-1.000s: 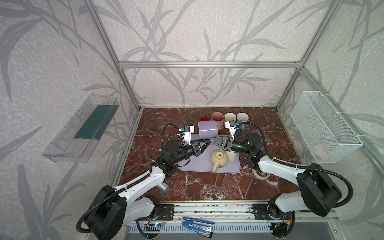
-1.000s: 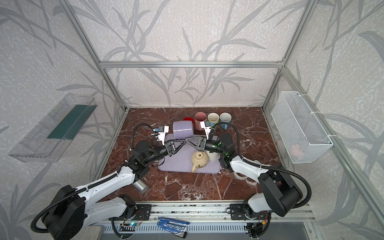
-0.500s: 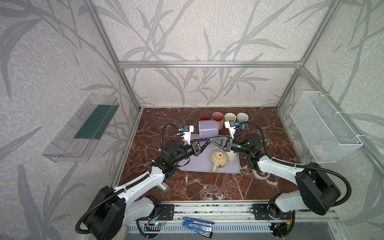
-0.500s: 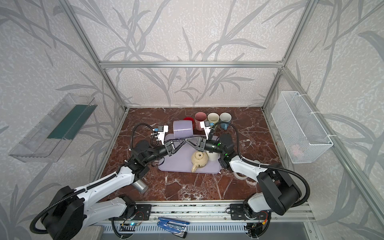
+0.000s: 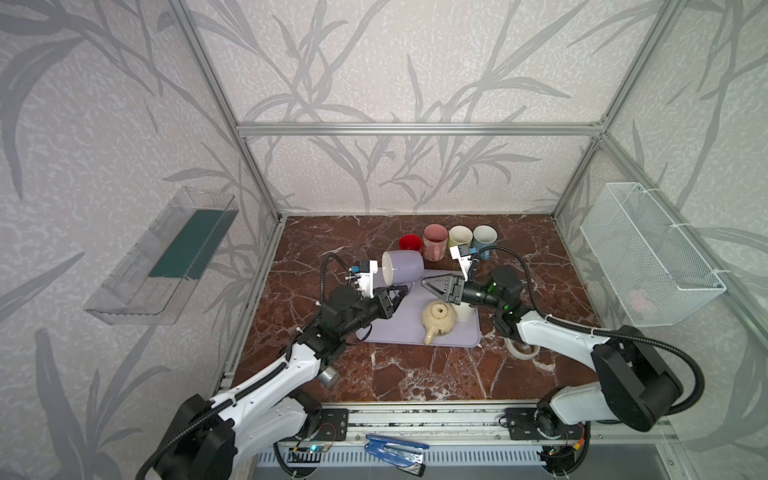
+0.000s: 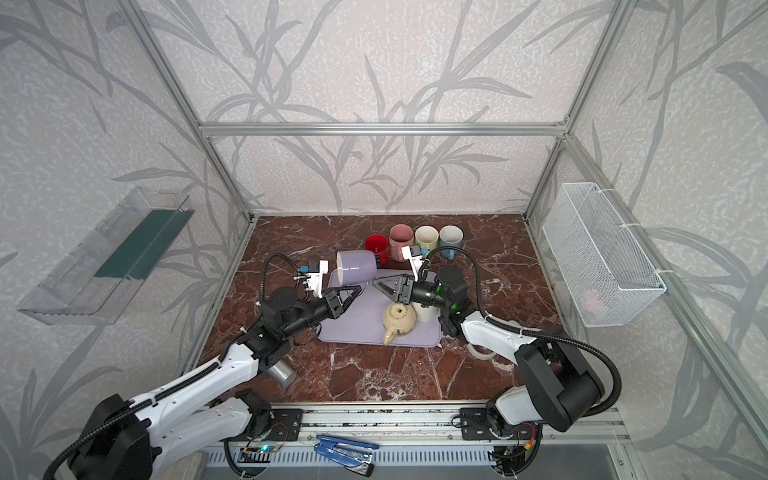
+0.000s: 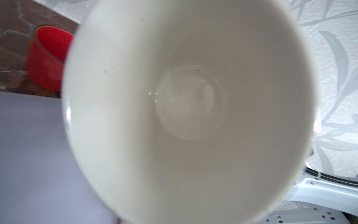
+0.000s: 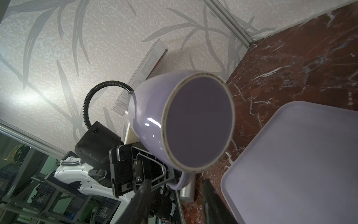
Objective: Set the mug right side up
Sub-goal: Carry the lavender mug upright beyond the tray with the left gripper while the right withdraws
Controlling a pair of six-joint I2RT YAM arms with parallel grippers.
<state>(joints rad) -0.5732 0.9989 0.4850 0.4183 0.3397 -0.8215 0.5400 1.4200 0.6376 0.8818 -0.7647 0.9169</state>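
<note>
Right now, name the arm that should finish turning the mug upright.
Left. The left gripper is shut on the mug by its handle, holding it sideways in the air; the right gripper is open and apart from it.

A robot lab test cell. An aluminium frame [image 5: 415, 129] holds leaf-patterned wall panels [image 5: 374, 62] around a marble-look worktop [image 5: 415, 374]. 2 robot arms, the left arm [image 5: 266, 378] and right arm [image 5: 557, 336], sit on a front rail [image 5: 415, 415]. Metal racking [image 8: 23, 195] shows outside in the right wrist view.
</note>
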